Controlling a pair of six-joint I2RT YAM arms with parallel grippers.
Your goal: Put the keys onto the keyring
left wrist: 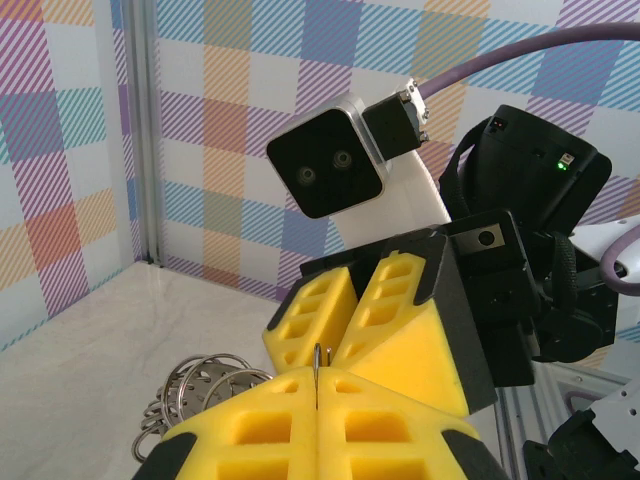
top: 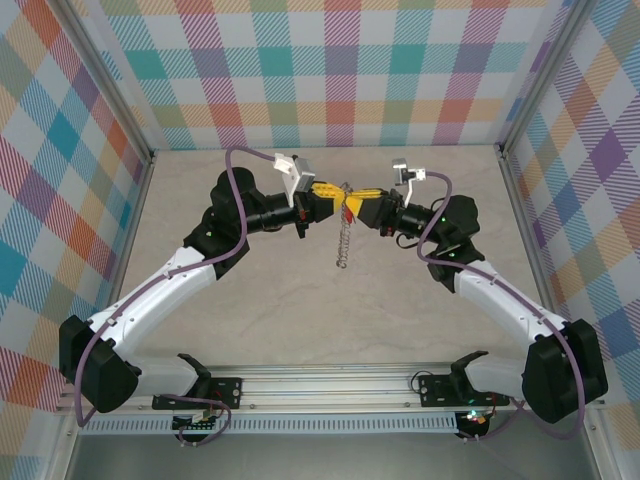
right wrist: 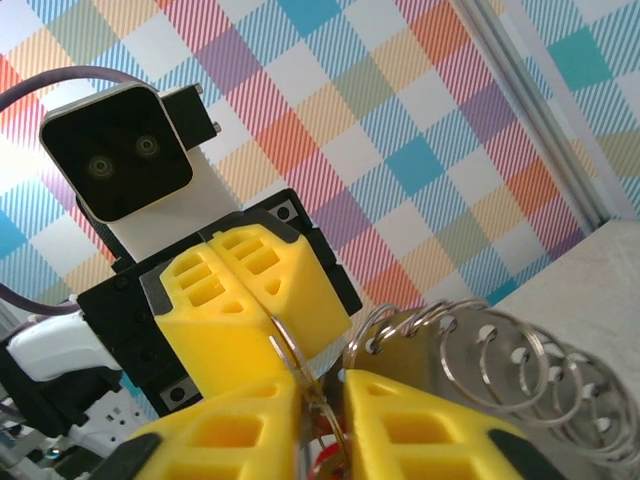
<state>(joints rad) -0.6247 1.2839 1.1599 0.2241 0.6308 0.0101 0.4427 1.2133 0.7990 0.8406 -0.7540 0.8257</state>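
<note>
We hold the keyring (top: 344,240) up off the desk (top: 300,320) so its loops hang free. Our left fingers (left wrist: 400,420) are squeezed tight on the thin ring wire to make it steady. Our right fingers (right wrist: 420,430) are almost closed. The little red key (right wrist: 326,458) seems pinched between them, right against the ring, ready to slide on.

The key (right wrist: 325,462) is cut off at the bottom edge of the right wrist view, mostly hidden between the fingers of the right gripper (right wrist: 322,390). From above, the loops of the ring (top: 344,245) are too small to be separated.
</note>
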